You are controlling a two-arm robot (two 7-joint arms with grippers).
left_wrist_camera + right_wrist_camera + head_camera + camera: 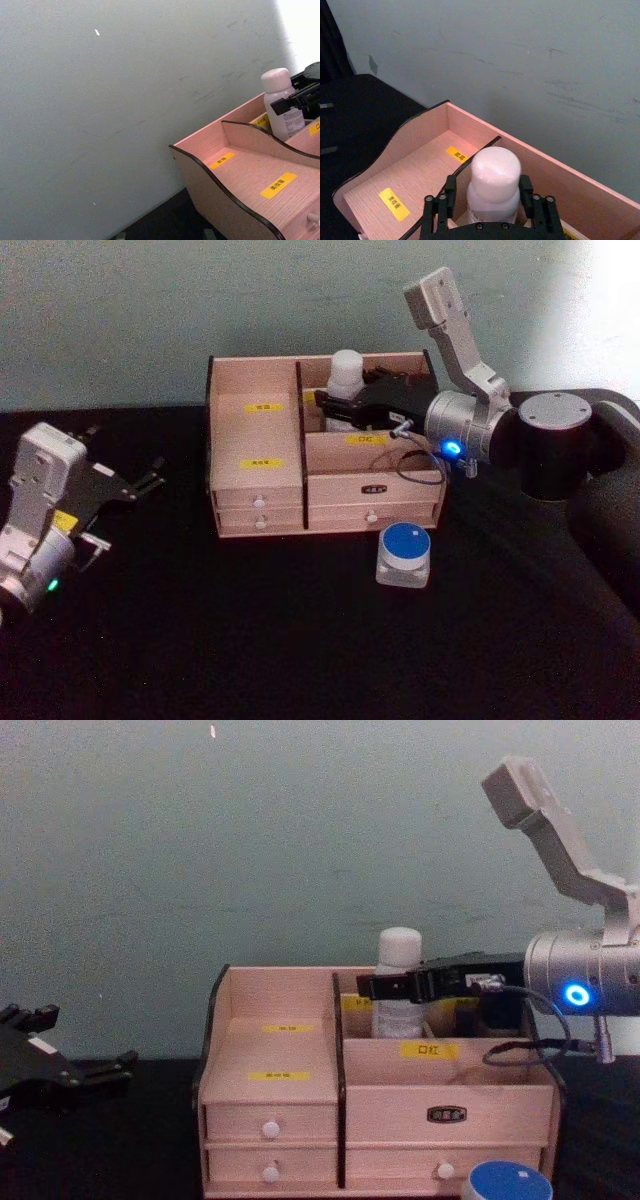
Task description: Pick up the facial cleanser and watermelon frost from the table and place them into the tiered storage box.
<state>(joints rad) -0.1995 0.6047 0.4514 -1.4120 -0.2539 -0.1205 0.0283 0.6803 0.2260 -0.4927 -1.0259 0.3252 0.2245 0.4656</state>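
A white bottle (345, 370) with a white cap stands upright in the back right compartment of the tiered storage box (260, 495). My right gripper (335, 405) reaches in from the right and is open around the bottle, one finger on each side below the cap (495, 172). From the chest view the bottle (398, 948) rises above the box's rear rim. A square clear jar with a blue lid (404, 552) sits on the table in front of the box's drawers. Which of the two is the facial cleanser and which the watermelon frost, I cannot tell. My left gripper (130, 502) rests open at the table's left.
The table is covered in black cloth, and a pale wall stands close behind the box. The box's left stepped compartments (240, 175) with yellow labels hold nothing. My right arm's dark elbow (555, 445) looms at the right of the table.
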